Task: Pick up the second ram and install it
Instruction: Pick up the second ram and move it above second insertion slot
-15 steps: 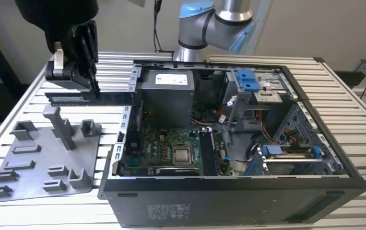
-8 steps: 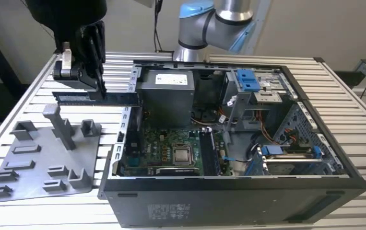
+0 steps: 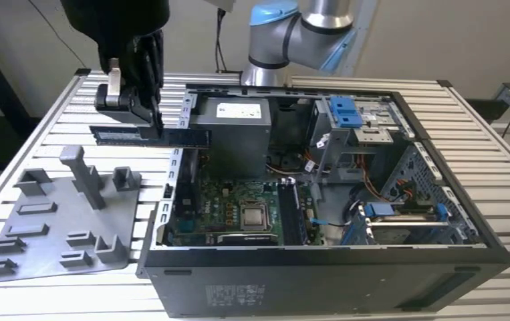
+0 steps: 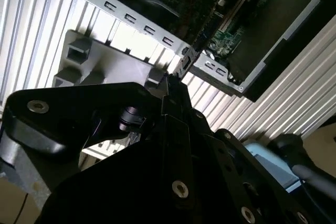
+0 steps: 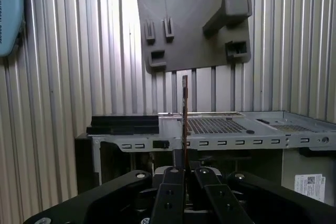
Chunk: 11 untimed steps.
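My gripper (image 3: pixel 135 115) is shut on the second ram (image 3: pixel 152 136), a long thin dark board with a pale label near its left end. It holds the board level in the air, above the table slats and the open computer case's left wall (image 3: pixel 180 144). In the first wrist view the ram (image 5: pixel 185 114) stands edge-on, rising from between the fingers of the gripper (image 5: pixel 185 172) and crossing the case's rim. In the second wrist view its tip (image 4: pixel 183 66) pokes out past the gripper (image 4: pixel 170 86). The motherboard (image 3: pixel 236 210) lies open inside the case, with long slots (image 3: pixel 291 212) right of the processor.
A grey plastic tray with upright posts (image 3: pixel 54 224) lies on the slatted table at the exterior view's left, beside the case. A grey power-supply box (image 3: pixel 230 130) and a drive cage with blue clips (image 3: pixel 348 117) stand in the case's far part. The arm's base (image 3: pixel 295 40) rises behind.
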Motion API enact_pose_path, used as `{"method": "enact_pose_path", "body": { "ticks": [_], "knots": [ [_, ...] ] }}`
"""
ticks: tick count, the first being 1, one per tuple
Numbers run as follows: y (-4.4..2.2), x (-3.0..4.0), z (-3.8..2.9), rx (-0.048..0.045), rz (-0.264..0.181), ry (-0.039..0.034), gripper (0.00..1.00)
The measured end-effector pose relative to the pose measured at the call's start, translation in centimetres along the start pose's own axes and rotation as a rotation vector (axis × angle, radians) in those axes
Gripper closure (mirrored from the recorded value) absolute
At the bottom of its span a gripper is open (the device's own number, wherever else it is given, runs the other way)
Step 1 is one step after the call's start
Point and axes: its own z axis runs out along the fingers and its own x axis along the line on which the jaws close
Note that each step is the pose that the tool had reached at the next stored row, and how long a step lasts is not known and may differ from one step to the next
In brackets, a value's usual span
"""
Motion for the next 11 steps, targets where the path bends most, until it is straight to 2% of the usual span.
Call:
{"method": "enact_pose_path", "body": {
  "ticks": [11],
  "knots": [
    [-4.99, -0.2, -0.01, 0.0, 0.0, 0.0, 0.86]
  ]
}}
